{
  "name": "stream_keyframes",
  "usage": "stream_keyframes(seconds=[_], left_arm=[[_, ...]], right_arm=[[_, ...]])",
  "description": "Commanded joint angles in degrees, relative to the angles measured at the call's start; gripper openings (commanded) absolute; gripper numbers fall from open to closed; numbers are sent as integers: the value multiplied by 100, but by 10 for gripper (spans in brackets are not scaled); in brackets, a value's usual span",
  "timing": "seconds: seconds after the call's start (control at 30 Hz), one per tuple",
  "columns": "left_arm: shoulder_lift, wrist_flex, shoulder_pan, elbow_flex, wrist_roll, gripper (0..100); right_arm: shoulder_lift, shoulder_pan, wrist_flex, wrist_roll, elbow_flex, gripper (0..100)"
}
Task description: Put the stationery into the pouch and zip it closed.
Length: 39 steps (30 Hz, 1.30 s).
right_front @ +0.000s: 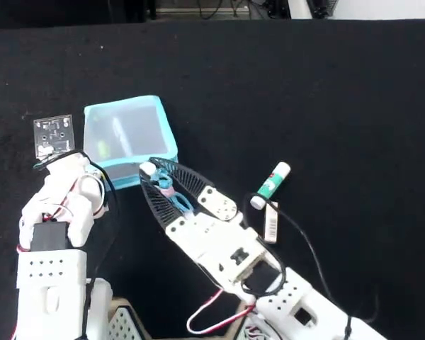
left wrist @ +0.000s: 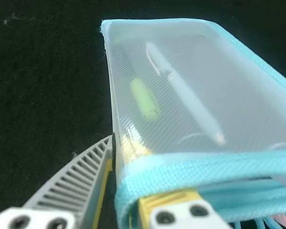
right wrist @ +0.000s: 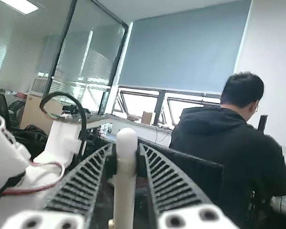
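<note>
- The left gripper [right_front: 92, 180] sits at the near left corner of the pouch [right_front: 171, 138]. Its grey ribbed finger [left wrist: 81, 188] presses on the outside of the pouch's side wall. The other jaw is mostly covered by the light-blue trim [left wrist: 205, 164]. The jaws look clamped on that wall, though the contact itself is hidden.
- The right gripper [right_front: 156, 180] is narrowed around a white rod-shaped item [right_front: 147, 168]. The item's rounded tip pokes out past the black ribbed fingertips, just beside the pouch's near right corner. Whether it is a pen or a marker is hard to tell.
- A pink and blue piece [right_front: 171, 200] lies below those fingers. What it is cannot be made out.
- The pouch is translucent and rests on the black table [right_front: 304, 92], towards the left. From above, its contents are only a pale streak and a green smudge.
- The left wrist view looks through the mesh and shows a white pen [left wrist: 186, 100] lying lengthwise, with a green highlighter [left wrist: 144, 99] beside it. A yellow shape [left wrist: 131, 149] near the trim could be stationery or part of the gripper.
- The right wrist view looks along the fingers at the room behind. The white rod stands between the two ribbed fingers, touching both.
- A white and green glue stick [right_front: 270, 185] lies on the table to the right of the right arm, well apart from the pouch.
- A small barcode strip [right_front: 271, 221] lies just beside the glue stick's near end.
- The circuit board of the left wrist camera shows just left of the pouch.
- The right arm's black cable [right_front: 304, 244] loops across the table near the strip.
</note>
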Motion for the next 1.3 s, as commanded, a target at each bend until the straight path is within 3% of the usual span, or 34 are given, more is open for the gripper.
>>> stream_keyframes(seconds=[0.0,0.23,0.4,0.5,0.77,1.0,1.27], left_arm=[[53,-26,-66,-171,-62,30],[53,-26,-66,-171,-62,30],[53,-26,-66,-171,-62,30],[53,-26,-66,-171,-62,30],[53,-26,-66,-198,-62,30],[53,-44,-66,-198,-62,30],[53,-26,-66,-163,-62,30]], right_arm=[[-514,123,1046,-26,-66,11],[-1543,88,4651,-62,-813,11],[-2079,105,6927,-958,-1446,11],[-2255,97,7349,-1310,-1490,11],[-1886,97,7727,-1354,-1719,10],[-708,123,9152,-1345,-3468,10],[646,211,9442,-1345,-4787,11]])
